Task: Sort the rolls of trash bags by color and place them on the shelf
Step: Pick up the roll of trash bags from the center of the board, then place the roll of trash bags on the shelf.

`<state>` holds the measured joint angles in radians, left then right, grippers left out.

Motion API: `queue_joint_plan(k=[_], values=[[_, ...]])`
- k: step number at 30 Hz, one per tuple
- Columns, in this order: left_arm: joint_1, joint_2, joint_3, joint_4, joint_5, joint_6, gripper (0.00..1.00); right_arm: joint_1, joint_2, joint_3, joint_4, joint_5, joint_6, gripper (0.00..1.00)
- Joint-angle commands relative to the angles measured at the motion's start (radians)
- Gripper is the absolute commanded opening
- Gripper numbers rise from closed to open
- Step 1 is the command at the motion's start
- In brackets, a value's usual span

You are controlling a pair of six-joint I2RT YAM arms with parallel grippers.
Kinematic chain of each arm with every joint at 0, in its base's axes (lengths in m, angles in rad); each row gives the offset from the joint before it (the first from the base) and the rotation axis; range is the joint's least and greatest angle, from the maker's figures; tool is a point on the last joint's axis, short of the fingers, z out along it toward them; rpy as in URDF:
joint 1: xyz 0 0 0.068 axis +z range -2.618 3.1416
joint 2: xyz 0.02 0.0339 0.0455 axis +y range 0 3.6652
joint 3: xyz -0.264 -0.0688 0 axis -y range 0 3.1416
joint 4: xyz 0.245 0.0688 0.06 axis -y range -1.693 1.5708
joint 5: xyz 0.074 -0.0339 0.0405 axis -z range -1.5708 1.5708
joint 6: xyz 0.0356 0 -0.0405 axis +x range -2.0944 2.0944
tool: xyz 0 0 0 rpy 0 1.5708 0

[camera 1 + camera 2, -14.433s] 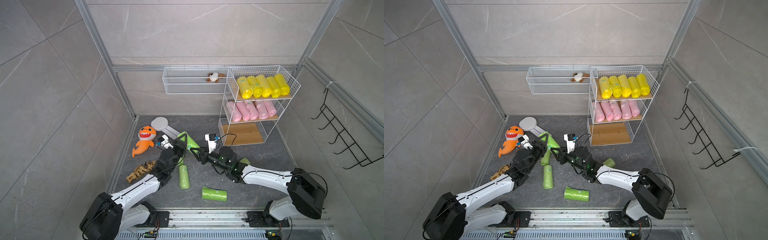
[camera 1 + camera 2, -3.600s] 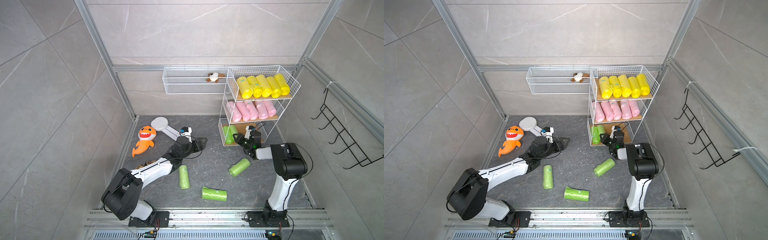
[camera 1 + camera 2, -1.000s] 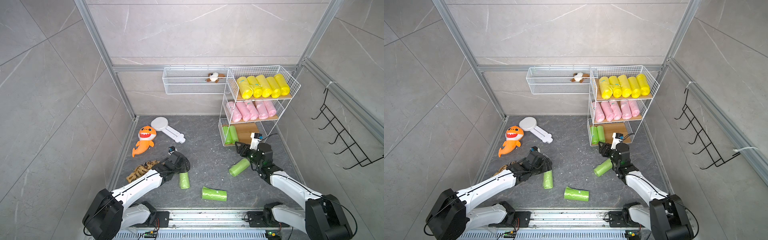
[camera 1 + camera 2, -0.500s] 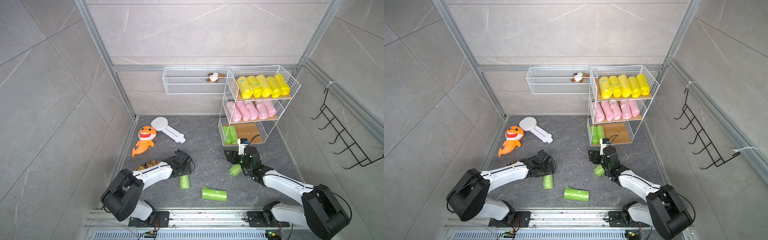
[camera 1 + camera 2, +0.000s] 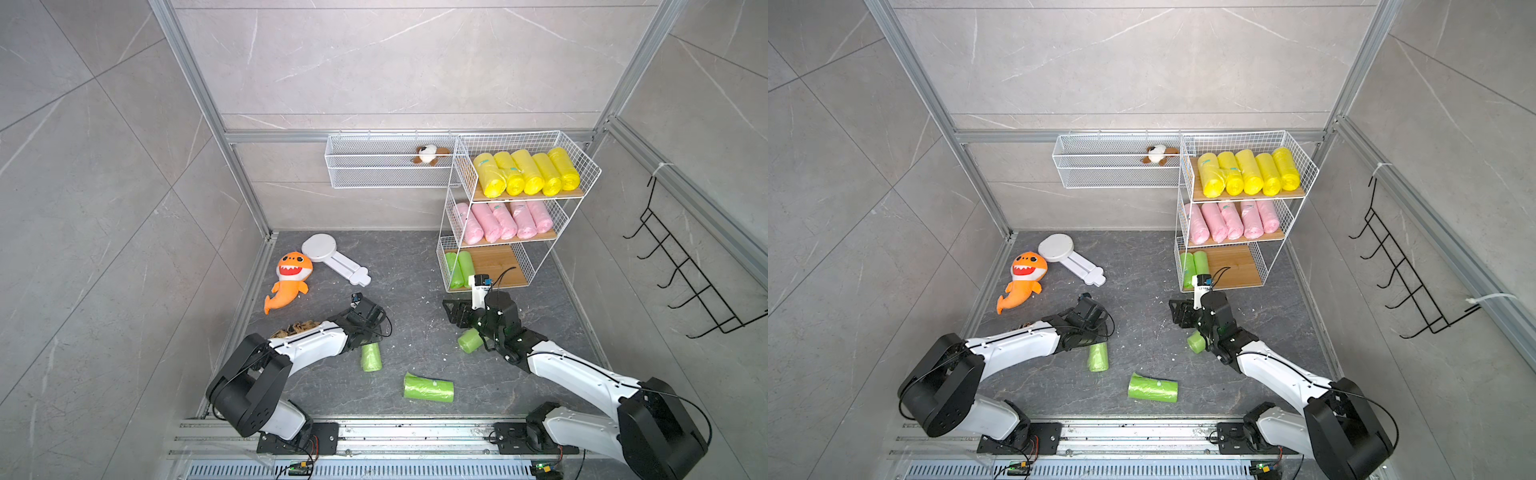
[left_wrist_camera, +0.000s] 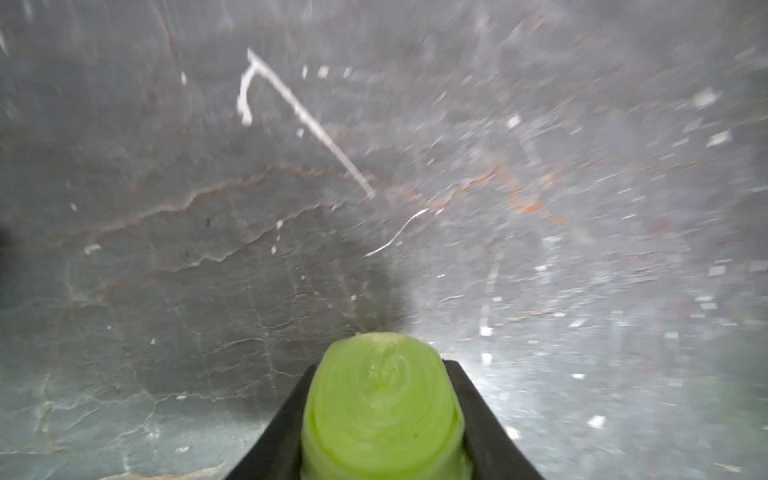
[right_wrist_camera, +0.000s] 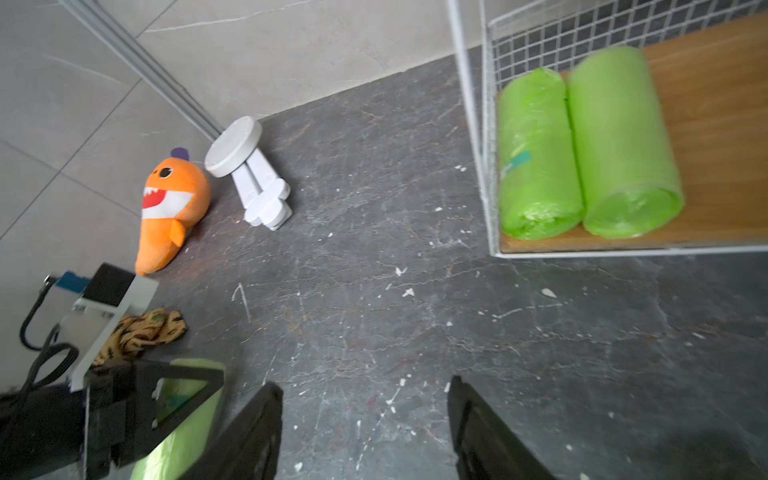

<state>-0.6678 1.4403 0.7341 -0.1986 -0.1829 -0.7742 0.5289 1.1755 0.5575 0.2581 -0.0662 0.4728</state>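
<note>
Table: dark grey stone-patterned table (image 5: pixel 415 299); it carries the shelf and two of the three rolls not yet shelved.
Shelf: tall white wire-mesh shelf with three wooden tiers (image 5: pixel 500 266), at the table's far right, against the wall.
Top tier: five yellow plastic rolls of trash bags (image 5: pixel 525 172), side by side; this colour is judged complete.
Middle tier: five pale pink plastic rolls (image 5: pixel 505 222), side by side; also judged complete.
Bottom tier: two light green plastic rolls (image 5: pixel 459 268) touching, against one side wall; the rest of the board is bare, so green is only partly done.
Loose, front: front roll (image 5: pixel 428 387), a light green plastic cylinder, lying untouched, apart from both arms.
Loose, right: right-side roll (image 5: pixel 468 341), light green, on the table and partly hidden under the right arm; not gripped.
Loose, left: left-side roll (image 5: pixel 371 357), light green, just leaving the table, its far end under the left arm's tip.
Left hand: left hand (image 6: pixel 382 370) pinching the left-side roll, a finger against each side; the lift has just begun.
Right hand: right hand (image 7: pixel 365 384) spread and empty above the table, with the bottom tier ahead of it.
</note>
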Motion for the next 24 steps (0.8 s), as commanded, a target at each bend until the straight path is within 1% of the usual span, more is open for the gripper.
queue_joint_plan(k=[1, 5, 8, 10, 15, 20, 24], values=[[0.004, -0.13, 0.006, 0.163, -0.023, -0.075, 0.39, 0.068, -0.033, 0.036, 0.006, -0.031, -0.034, 0.69], [0.01, -0.199, 0.013, 0.314, -0.007, -0.175, 0.39, 0.172, -0.034, 0.036, 0.099, -0.05, -0.019, 0.72], [0.009, -0.221, 0.02, 0.428, -0.007, -0.252, 0.37, 0.239, -0.002, 0.037, 0.21, -0.071, 0.006, 0.79], [0.009, -0.228, 0.036, 0.48, -0.002, -0.289, 0.37, 0.271, 0.041, 0.039, 0.285, -0.086, 0.041, 0.85], [0.007, -0.234, 0.038, 0.585, 0.022, -0.371, 0.37, 0.308, 0.129, 0.036, 0.439, -0.073, 0.095, 0.94], [0.008, -0.242, 0.016, 0.677, 0.04, -0.445, 0.37, 0.326, 0.196, 0.048, 0.549, -0.04, 0.095, 0.95], [0.005, -0.24, 0.006, 0.717, 0.051, -0.476, 0.37, 0.333, 0.234, 0.049, 0.629, -0.003, 0.107, 0.9]])
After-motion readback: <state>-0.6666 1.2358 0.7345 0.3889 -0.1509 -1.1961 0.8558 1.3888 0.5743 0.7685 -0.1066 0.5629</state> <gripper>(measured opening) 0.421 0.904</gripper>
